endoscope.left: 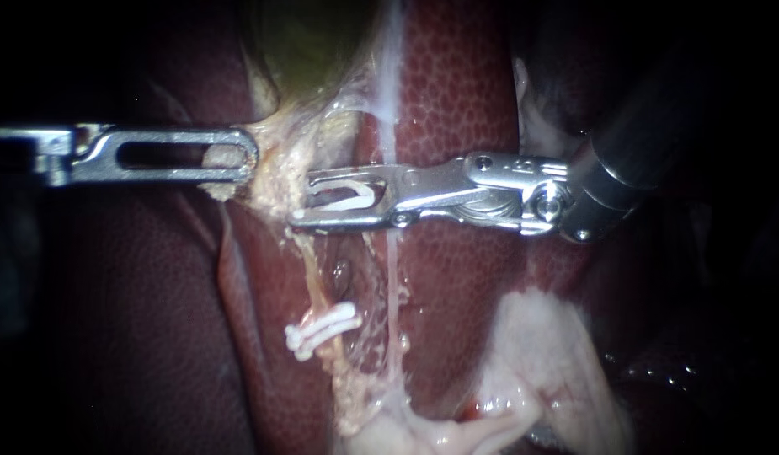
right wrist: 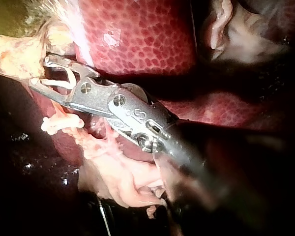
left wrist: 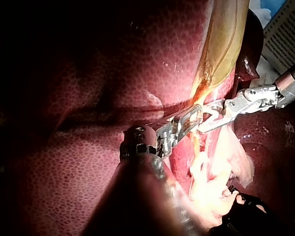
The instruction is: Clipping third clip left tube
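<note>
My right instrument (endoscope.left: 303, 200) comes in from the right. Its jaws stand apart and hold an open white clip (endoscope.left: 347, 200) between them. Their tips lie against the pale tissue strand at the top of the left tube (endoscope.left: 315, 282). Lower on that tube sit two white clips (endoscope.left: 322, 327). I cannot tell whether the tube lies inside the held clip. My left instrument (endoscope.left: 248, 158) has slotted jaws shut on yellowish tissue (endoscope.left: 267, 168) under the gallbladder (endoscope.left: 309, 42). The right wrist view shows the clip (right wrist: 59, 82) in the jaws (right wrist: 40, 72).
Dark red liver (endoscope.left: 456, 93) lies behind and on both sides. A thin whitish strand (endoscope.left: 392, 253) runs down just right of the left tube. Pale fatty tissue (endoscope.left: 541, 362) sits at the lower right. A grey ridged block (left wrist: 287, 34) lies beyond the organ.
</note>
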`<act>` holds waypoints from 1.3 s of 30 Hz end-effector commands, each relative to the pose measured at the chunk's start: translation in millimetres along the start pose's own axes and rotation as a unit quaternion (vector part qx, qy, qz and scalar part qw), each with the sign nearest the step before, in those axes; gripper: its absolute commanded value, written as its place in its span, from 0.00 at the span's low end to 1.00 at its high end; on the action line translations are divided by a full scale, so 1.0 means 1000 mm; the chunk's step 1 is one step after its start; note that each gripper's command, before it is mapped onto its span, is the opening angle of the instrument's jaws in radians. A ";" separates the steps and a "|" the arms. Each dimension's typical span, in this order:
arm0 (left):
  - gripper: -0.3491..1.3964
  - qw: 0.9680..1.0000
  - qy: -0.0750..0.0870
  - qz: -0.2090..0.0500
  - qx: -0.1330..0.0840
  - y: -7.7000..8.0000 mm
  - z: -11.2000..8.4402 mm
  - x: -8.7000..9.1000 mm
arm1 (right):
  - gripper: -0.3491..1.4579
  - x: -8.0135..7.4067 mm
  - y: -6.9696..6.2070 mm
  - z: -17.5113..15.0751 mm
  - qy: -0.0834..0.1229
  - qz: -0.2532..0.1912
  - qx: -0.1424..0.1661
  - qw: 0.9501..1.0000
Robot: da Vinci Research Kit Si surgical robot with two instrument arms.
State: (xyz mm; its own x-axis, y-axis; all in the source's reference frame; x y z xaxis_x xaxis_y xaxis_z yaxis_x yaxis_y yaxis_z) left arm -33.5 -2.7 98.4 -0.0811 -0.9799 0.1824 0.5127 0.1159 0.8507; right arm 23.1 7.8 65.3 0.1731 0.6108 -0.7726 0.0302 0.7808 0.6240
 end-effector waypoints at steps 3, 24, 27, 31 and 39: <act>0.00 1.000 0.000 0.000 0.000 0.0000 -0.0001 0.0000 | 0.32 0.0000 0.0000 0.0000 0.000 0.000 0.000 1.000; 0.00 1.000 0.000 0.000 0.000 0.0001 -0.0003 0.0000 | 0.43 0.0000 -0.0007 -0.0010 0.000 0.000 0.003 1.000; 0.00 1.000 0.000 0.000 0.000 0.0001 -0.0003 0.0000 | 0.44 0.0000 -0.0009 -0.0015 -0.001 0.000 0.005 1.000; 0.00 1.000 0.000 0.000 0.000 0.0001 -0.0003 0.0000 | 0.46 0.0001 -0.0012 -0.0019 -0.001 -0.001 0.006 1.000; 0.00 1.000 0.000 0.000 0.000 0.0001 -0.0003 0.0000 | 0.47 -0.0004 -0.0021 -0.0029 0.000 0.012 0.027 1.000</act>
State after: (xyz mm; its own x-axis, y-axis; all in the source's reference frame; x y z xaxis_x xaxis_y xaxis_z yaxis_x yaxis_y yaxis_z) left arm -33.3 -2.8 98.3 -0.0803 -0.9799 0.1824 0.5119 0.1165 0.8511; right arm 20.0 6.2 64.0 0.1746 0.6311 -0.7558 0.0824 0.7555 0.6499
